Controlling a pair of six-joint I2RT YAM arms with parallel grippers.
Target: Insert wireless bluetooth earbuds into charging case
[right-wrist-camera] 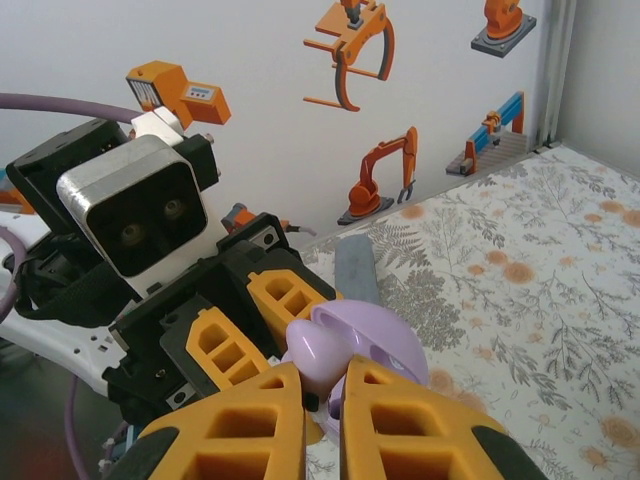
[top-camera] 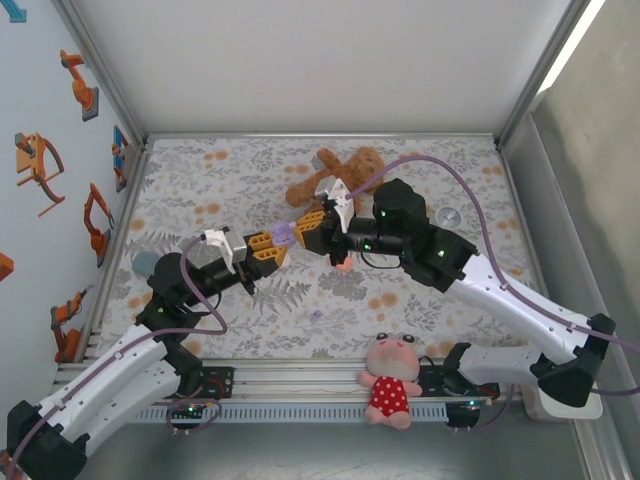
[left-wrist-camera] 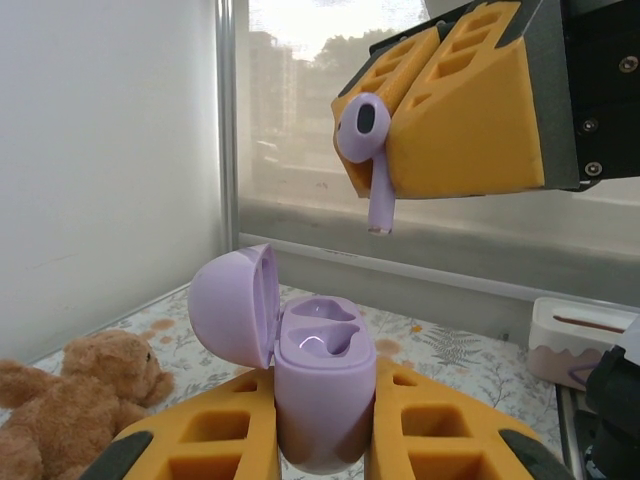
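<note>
My left gripper (left-wrist-camera: 322,425) is shut on a pale purple charging case (left-wrist-camera: 322,395), held upright with its lid (left-wrist-camera: 230,305) swung open to the left. Both wells in the case are empty. Just above and slightly right of the case hangs a pale purple earbud (left-wrist-camera: 365,130), stem pointing down, pinched at the tip of my right gripper (right-wrist-camera: 325,385). From the right wrist, the earbud (right-wrist-camera: 330,345) sits between the yellow fingers, with the open case (right-wrist-camera: 385,345) right behind it. From above, both grippers meet mid-table around the case (top-camera: 283,233). A tiny purple speck (top-camera: 316,315) lies on the mat.
A brown teddy bear (top-camera: 335,172) lies behind the grippers and a pink plush toy (top-camera: 392,385) at the front rail. A small pinkish item (top-camera: 343,264) lies partly under the right arm. A round silver disc (top-camera: 447,215) sits at the right, a white box (left-wrist-camera: 585,335) off the mat.
</note>
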